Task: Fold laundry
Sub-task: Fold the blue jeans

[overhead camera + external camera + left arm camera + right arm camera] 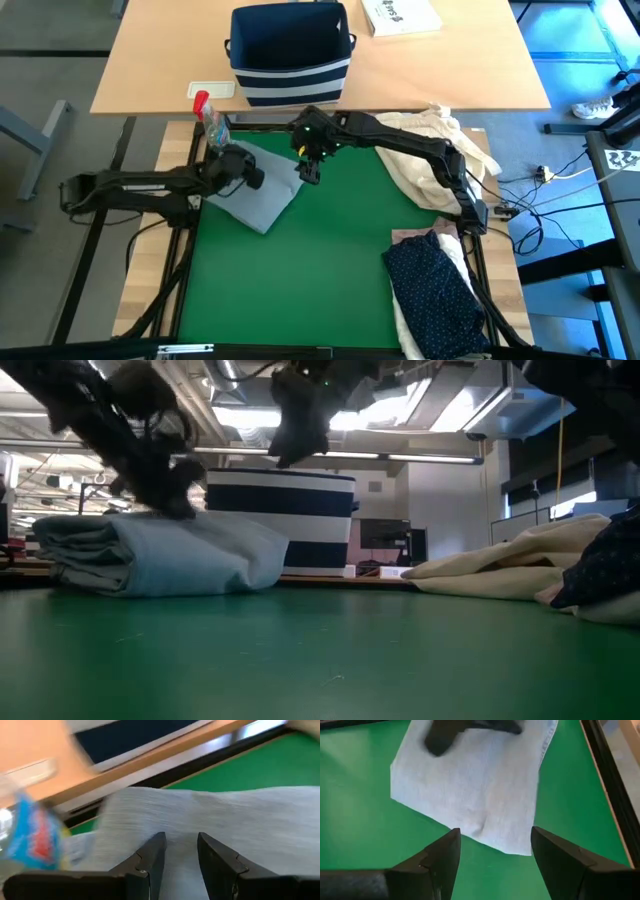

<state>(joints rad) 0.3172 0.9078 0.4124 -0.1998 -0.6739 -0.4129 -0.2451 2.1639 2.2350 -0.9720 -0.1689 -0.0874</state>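
A: Where the left gripper [177, 852] is seen from its own wrist, its fingers [150, 857] are found partly open with a narrow gap, held above the folded light grey jeans [255, 192]; nothing is seen pinched between them.

B: Noted. The right gripper [492, 852] is recorded with fingers [442, 855] partly open and holding nothing, hanging above the jeans' edge, over the green tabletop [310, 270].

A: Position of the jeans is entered as the far left part of the mat, folded into a flat bundle, with the left arm hanging above.

B: Confirmed in the low view, where the bundle [160, 555] is seen lying flat. The navy white-dotted shirt [435, 290] is logged at the near right corner, lying on a white shirt [405, 320], with a pale pink top [410, 237] showing at its far edge.

A: A cream-beige cloth bundle [425, 150] is noted at the far right. A navy striped bin [290, 55] is set on the wooden table beyond, and a plastic bottle [210, 118] is seen near the left arm.
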